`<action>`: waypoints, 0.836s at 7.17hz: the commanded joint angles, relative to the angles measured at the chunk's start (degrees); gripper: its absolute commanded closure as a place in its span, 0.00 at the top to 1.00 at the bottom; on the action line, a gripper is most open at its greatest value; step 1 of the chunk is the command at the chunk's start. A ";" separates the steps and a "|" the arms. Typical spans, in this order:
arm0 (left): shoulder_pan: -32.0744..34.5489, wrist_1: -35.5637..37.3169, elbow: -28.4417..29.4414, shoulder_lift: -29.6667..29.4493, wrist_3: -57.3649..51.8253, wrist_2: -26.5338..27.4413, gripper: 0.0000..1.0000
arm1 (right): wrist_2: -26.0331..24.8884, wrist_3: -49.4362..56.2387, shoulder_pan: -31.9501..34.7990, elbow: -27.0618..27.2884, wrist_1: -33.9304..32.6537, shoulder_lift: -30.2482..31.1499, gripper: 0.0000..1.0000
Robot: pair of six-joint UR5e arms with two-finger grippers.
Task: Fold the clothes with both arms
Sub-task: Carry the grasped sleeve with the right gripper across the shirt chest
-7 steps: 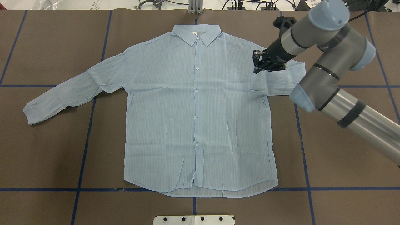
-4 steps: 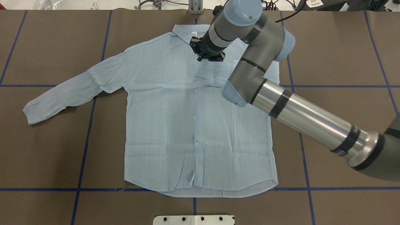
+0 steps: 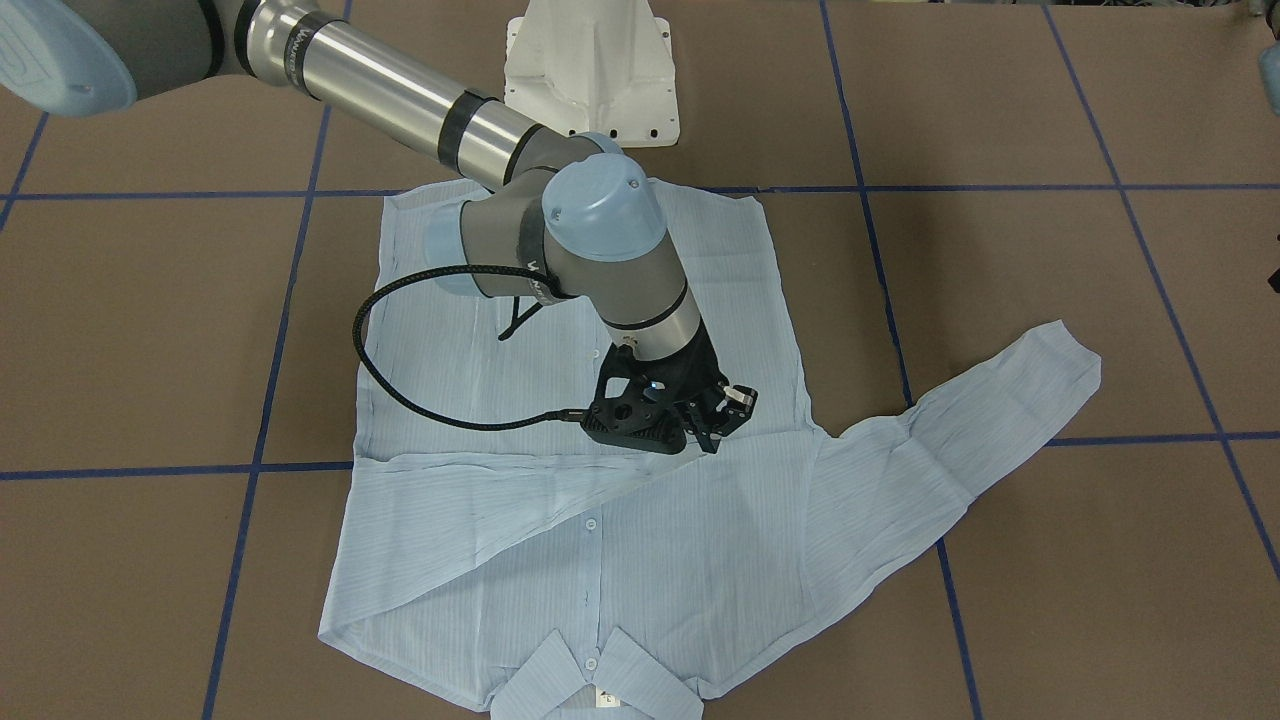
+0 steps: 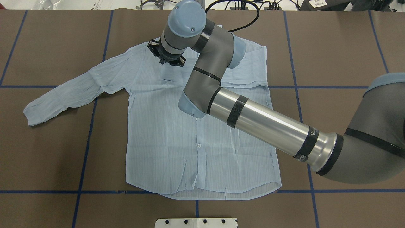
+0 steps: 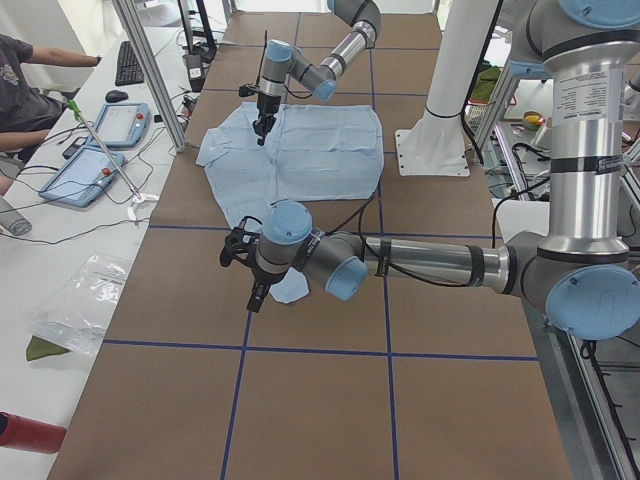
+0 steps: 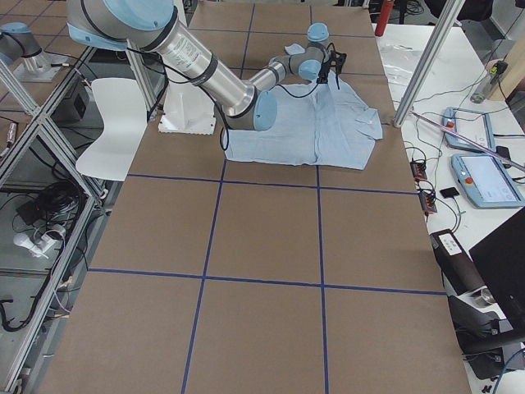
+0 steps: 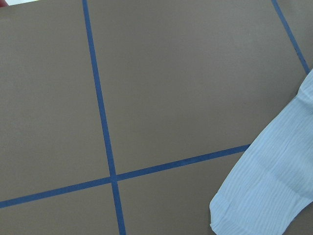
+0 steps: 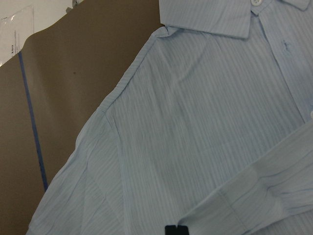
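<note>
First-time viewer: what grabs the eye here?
The big right arm stretched diagonally over the pale blue shirt, its right gripper holding one sleeve folded across the chest. The other sleeve lies spread flat toward the robot's left, with the left gripper hovering near its cuff.

Shirt (image 4: 164,136): pale blue, fine stripes, buttons (image 4: 199,145) white | counter (image 4: 348,47): brown, blue tape grid | right arm (image 4: 269,126): silver-grey, light blue caps, black bands | right tool (image 3: 712,440): black | pedestal (image 3: 590,70), 12 o'clock in front-facing view: white

Pale blue shirt (image 4: 164,142) lies flat, one sleeve (image 3: 450,510) folded across chest.
</note>
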State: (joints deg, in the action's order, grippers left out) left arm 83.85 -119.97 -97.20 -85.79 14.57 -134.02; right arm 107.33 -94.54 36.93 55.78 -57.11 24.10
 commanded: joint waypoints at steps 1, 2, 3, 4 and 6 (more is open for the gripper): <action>-0.70 -1.74 0.08 0.00 0.02 0.07 1.00 | -0.72 -1.52 -0.46 -1.54 0.07 -1.07 0.00; -2.62 -2.10 0.34 0.00 0.80 0.07 1.00 | -0.98 -1.52 -0.55 -1.90 0.07 -1.25 0.00; -3.16 -2.54 0.69 -0.08 4.55 0.07 1.00 | -1.33 -1.52 -0.64 -1.99 0.07 -1.34 0.56; -3.69 -2.37 1.22 -0.43 8.15 -0.02 1.00 | -2.38 -1.52 -0.90 -1.99 -0.02 -1.77 0.98; -12.17 -2.64 2.97 -4.36 21.92 0.86 1.00 | -2.56 -2.31 -0.90 -1.90 -0.63 -2.39 0.99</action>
State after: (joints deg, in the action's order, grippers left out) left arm 76.63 -122.55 -95.50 -87.61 28.22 -133.67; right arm 105.01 -96.31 36.04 53.82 -57.25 22.17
